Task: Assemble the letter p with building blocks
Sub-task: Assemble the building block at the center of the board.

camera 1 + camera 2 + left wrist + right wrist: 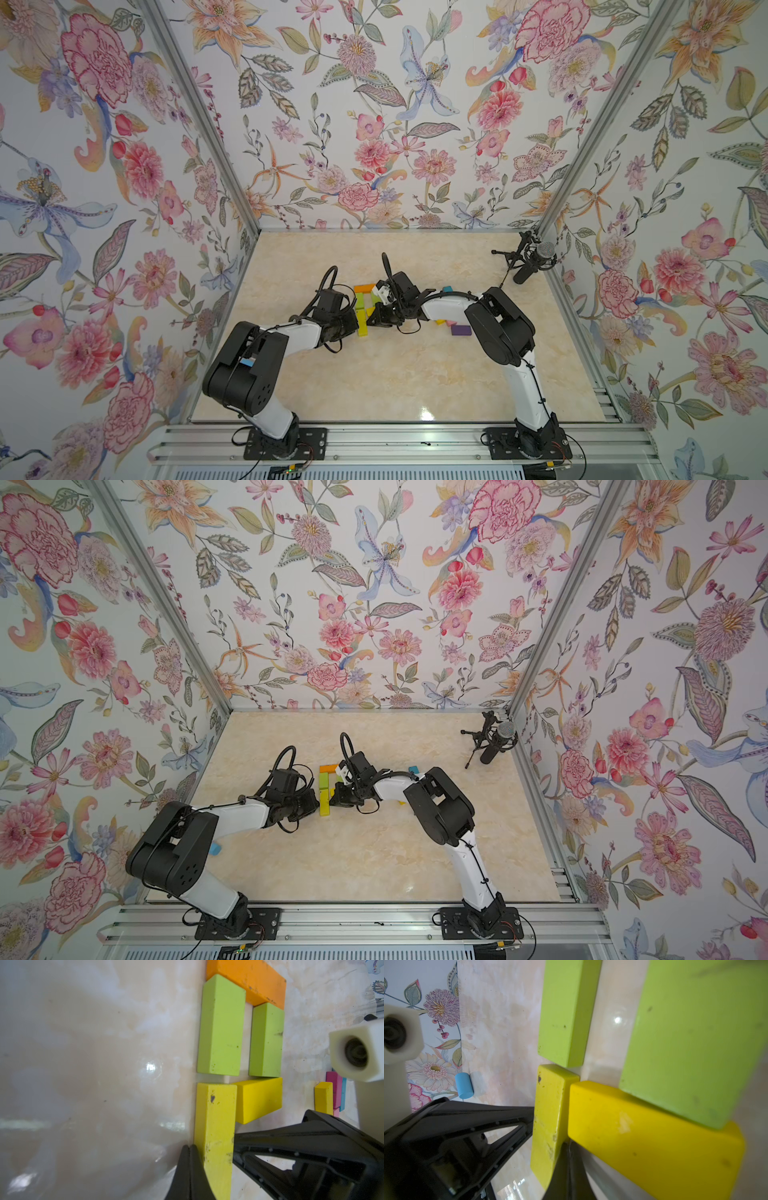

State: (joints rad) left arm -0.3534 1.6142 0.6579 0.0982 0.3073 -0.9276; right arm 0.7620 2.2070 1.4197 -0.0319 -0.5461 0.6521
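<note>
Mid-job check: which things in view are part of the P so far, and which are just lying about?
In the P: orange block, two green blocks, long yellow block, short yellow block.
Lying about: purple block, pink block, blue cylinder, microphone.

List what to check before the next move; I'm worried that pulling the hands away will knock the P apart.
1. State of the left hand: shut, empty, ok.
2. State of the right hand: shut, empty, ok.
3. Stem, the long yellow block, lined up under the green block: ok.
4. Bowl's closer, the short yellow block, square: not ok, skewed.
5. Top, the orange block, in place: ok.
6. Hands clear of the letter: not ok, both sit against the stem.
</note>
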